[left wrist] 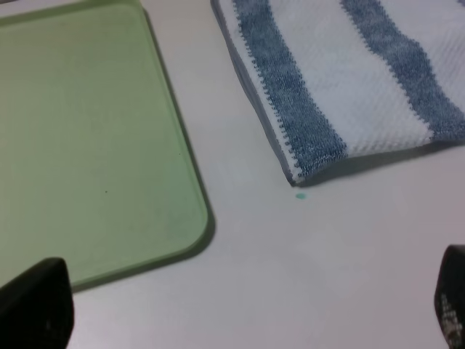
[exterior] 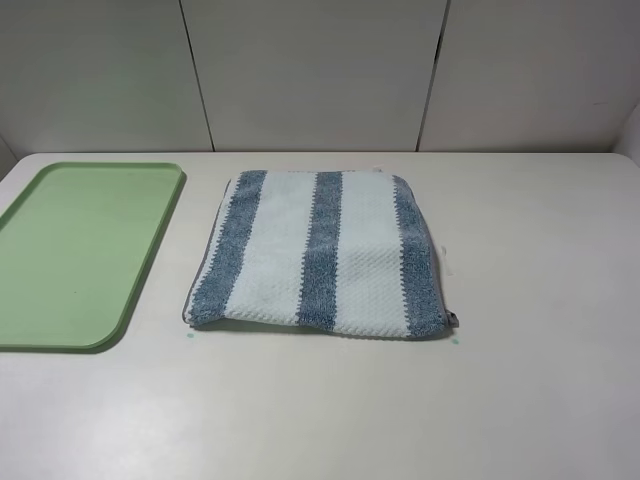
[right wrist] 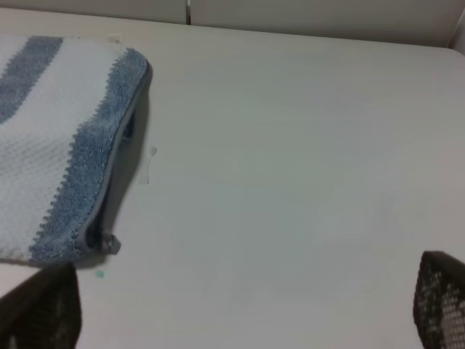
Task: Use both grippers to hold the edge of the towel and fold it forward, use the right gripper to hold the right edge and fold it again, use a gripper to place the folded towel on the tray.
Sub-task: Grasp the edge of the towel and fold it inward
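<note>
In the centre of the overhead frame the towel (exterior: pixel 320 250) lies flat on the worktop (exterior: pixel 540 380), near the tray (exterior: pixel 80 250) at left. The left claw (left wrist: pixel 243 309) and right claw (right wrist: pixel 240 309) hover released, holding nothing. Each should pinch one near corner, level, catching every layer. Only two small green marks (exterior: pixel 190 335) sit beside those corners; nothing seems to block the approach.

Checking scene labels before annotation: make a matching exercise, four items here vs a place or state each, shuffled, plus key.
1. blue-and-white striped terry towel
2. flat light-green plastic rectangular tray
3. black left gripper
4. small teal dot

A. open, holding nothing
B. left side of the white table
C. by the towel's near corner
D. flat, mid-table

Pairs: 1-D, 2-B, 3-A, 4-C.
</note>
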### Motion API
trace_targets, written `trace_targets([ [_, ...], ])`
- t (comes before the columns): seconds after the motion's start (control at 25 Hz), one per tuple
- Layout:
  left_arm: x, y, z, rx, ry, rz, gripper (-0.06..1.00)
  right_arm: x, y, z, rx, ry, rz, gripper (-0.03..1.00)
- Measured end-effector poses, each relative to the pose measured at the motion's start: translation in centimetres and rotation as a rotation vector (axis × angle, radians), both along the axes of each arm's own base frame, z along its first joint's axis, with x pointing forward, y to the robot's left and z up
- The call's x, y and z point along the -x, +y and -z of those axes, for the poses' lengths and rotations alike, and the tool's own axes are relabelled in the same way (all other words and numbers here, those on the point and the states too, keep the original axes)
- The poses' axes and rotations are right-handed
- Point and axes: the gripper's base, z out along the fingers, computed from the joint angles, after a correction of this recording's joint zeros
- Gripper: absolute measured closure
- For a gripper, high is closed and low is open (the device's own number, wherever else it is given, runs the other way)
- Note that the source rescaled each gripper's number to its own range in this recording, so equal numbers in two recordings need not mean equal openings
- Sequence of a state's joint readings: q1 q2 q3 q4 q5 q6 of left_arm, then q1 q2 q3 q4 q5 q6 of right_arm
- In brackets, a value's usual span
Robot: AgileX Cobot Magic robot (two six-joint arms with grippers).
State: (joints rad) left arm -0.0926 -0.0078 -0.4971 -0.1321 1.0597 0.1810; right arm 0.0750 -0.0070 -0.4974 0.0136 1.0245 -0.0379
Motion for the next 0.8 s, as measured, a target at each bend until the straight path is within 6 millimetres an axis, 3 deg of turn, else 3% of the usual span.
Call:
trace_targets([
  [0.8,0.00,0.00,0.00,0.000,0.000,0.000,-0.06,0.00,0.02,0.00,-0.002,0.000,-0.001,-0.03],
])
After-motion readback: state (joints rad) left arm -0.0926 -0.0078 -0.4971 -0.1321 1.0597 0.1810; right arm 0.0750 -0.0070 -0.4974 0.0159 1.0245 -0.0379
